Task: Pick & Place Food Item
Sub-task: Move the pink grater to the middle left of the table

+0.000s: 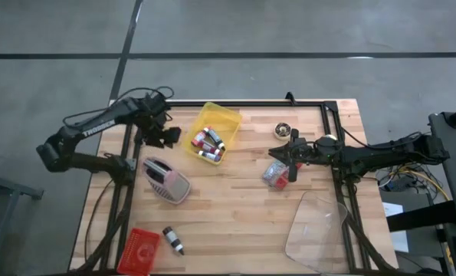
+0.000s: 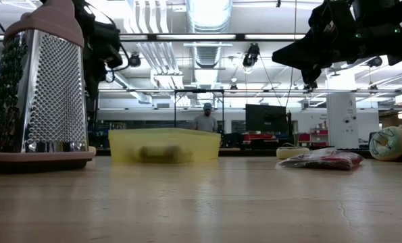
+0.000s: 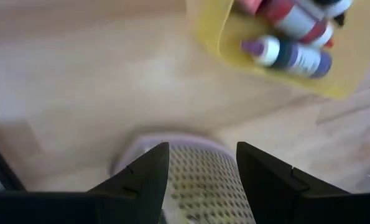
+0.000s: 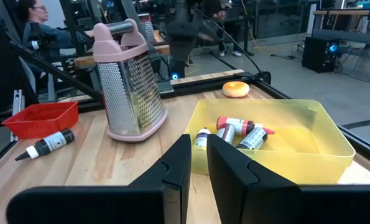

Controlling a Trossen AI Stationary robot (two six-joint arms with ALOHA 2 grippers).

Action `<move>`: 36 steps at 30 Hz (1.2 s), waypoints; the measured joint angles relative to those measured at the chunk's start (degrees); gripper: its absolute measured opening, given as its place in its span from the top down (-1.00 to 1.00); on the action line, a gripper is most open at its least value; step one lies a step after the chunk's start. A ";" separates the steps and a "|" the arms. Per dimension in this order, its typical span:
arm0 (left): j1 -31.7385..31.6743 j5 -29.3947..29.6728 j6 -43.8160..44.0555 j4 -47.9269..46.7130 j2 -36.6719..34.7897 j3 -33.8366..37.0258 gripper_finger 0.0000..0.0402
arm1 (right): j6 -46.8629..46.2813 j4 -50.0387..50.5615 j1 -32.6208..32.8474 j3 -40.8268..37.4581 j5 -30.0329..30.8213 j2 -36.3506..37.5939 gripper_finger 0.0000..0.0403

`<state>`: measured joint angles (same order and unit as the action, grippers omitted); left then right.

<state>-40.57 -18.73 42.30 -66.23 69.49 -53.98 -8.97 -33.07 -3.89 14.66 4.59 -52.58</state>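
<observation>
A clear bag of red food (image 1: 273, 175) lies flat on the table right of centre; it also shows in the low view (image 2: 322, 160). A yellow bin (image 1: 211, 132) holding several small bottles (image 4: 234, 132) stands at the far middle. My right gripper (image 4: 199, 163) hangs in the air just on the far side of the bag (image 1: 283, 156), its fingers almost together and empty. My left gripper (image 3: 200, 177) is open and empty, raised above the far end of a pink-handled metal grater (image 1: 166, 180), beside the bin's left side.
A red basket (image 1: 142, 249) and a loose dark bottle (image 1: 172, 239) lie at the near left. A clear plastic lid (image 1: 316, 226) is at the near right. A chocolate-topped toy donut is far right. An orange round item (image 4: 236, 89) sits left of the bin.
</observation>
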 joint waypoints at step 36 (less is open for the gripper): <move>2.48 26.09 10.15 26.00 -20.01 12.85 0.04 | 0.00 0.00 0.02 0.00 -0.02 0.01 0.76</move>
<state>-38.09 7.35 52.45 -40.23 49.48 -41.12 -8.97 -33.06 -3.88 14.66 4.58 -52.58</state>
